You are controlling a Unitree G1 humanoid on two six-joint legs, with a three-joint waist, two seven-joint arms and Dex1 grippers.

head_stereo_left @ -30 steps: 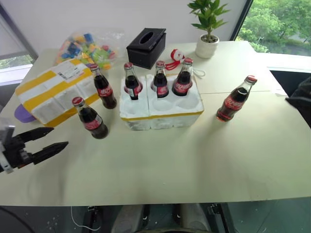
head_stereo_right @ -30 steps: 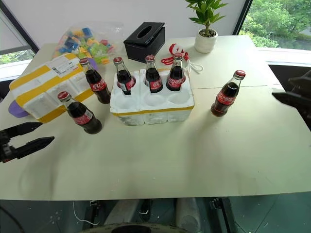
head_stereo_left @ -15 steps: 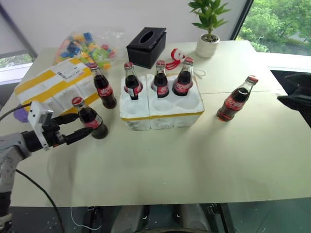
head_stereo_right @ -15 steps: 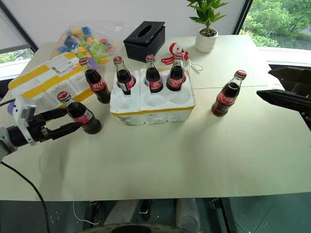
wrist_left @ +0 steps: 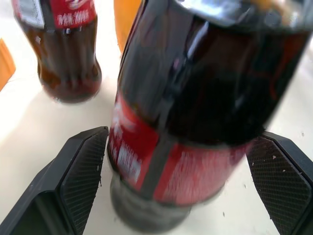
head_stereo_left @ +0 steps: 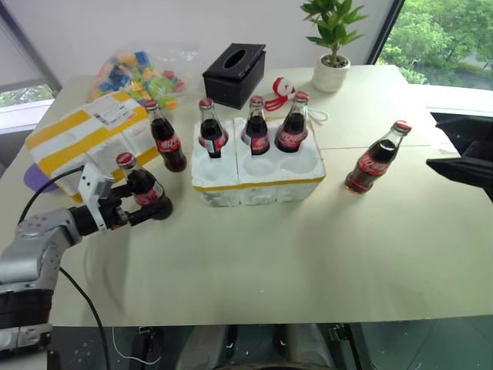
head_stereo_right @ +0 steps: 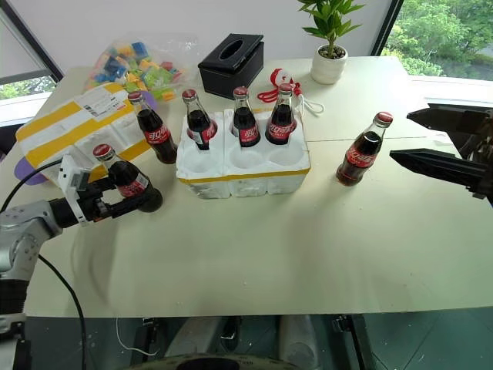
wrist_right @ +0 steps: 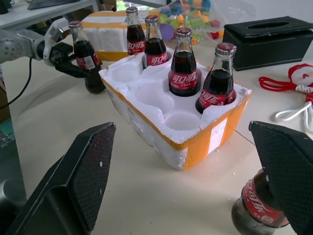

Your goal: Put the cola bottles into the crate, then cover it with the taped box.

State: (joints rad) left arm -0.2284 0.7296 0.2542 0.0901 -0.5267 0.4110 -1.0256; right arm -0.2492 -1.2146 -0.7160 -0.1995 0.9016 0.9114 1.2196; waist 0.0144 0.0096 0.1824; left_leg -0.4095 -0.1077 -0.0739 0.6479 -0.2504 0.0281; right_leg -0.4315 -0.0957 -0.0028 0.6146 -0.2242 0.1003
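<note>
Black left gripper [head_stereo_right: 123, 199] straddles a bottle [head_stereo_right: 125, 182] beside your crate [head_stereo_right: 243, 163], jaws open for grasping; right gripper [head_stereo_right: 427, 139] waits open.

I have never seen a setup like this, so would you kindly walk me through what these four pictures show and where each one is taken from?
This is a two-armed humanoid robot at a table. Two pictures come from cameras in its head, looking down over the table; the other two come from cameras on its wrists, looking along each gripper's two black fingers.

On the table sits a white foam crate with three cola bottles in its back wells. Three more bottles stand loose: two to the left, one to the right. A yellow-taped box, a black tissue box, a bag of colourful toys and a potted plant lie behind.

The left gripper is open, its fingers either side of the nearest loose bottle, not yet closed on it. The right gripper is open, near the right-hand bottle, and holds nothing.
</note>
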